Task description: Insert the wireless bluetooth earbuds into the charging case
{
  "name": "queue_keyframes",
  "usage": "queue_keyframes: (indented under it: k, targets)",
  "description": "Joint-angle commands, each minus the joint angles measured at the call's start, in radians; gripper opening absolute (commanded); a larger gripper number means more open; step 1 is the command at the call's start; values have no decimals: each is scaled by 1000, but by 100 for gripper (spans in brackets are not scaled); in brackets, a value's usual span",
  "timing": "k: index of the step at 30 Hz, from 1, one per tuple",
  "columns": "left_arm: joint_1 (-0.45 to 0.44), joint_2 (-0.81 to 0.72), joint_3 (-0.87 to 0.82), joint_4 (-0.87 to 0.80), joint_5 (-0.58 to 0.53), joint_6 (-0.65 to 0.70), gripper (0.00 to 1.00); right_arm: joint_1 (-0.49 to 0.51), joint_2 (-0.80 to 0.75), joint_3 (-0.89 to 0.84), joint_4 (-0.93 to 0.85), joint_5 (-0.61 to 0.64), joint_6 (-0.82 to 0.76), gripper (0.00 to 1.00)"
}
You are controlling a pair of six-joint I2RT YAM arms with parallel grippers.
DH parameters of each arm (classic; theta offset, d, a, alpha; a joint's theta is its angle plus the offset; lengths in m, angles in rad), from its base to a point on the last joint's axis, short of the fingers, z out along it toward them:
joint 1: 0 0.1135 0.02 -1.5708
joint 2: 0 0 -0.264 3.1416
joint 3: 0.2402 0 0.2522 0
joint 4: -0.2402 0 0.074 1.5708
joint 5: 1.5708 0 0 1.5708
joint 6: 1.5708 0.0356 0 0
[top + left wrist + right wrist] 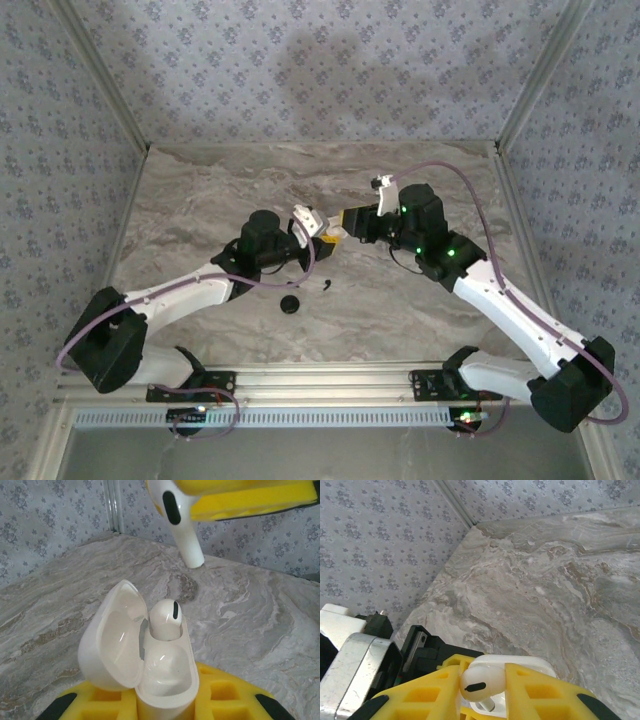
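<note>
Two arms meet over the middle of the grey marble table (200, 190), one with the case and one with an earbud.

Top view: the left gripper (312, 226) and the right gripper (340, 222) are almost tip to tip. Left wrist view: its yellow fingers (225, 700) clamp the open white plastic charging case (165, 675), lid tilted to the left. One white earbud with a black mark (166, 620) sits in the far slot. The second white earbud (177, 520) hangs above, stem down, apart from the case. Right wrist view: the right yellow fingers (535, 690) grip this second earbud at its bud end.
</note>
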Motion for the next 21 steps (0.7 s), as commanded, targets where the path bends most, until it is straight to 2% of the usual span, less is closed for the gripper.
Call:
queue_keyframes:
  k: [1, 21]
  targets:
    - [-10, 3, 46, 56, 11, 2, 14, 12, -14, -9, 42, 13, -11, 27]
    - [-14, 6, 57, 137, -14, -43, 15, 52, 15, -18, 70, 38, -14, 27]
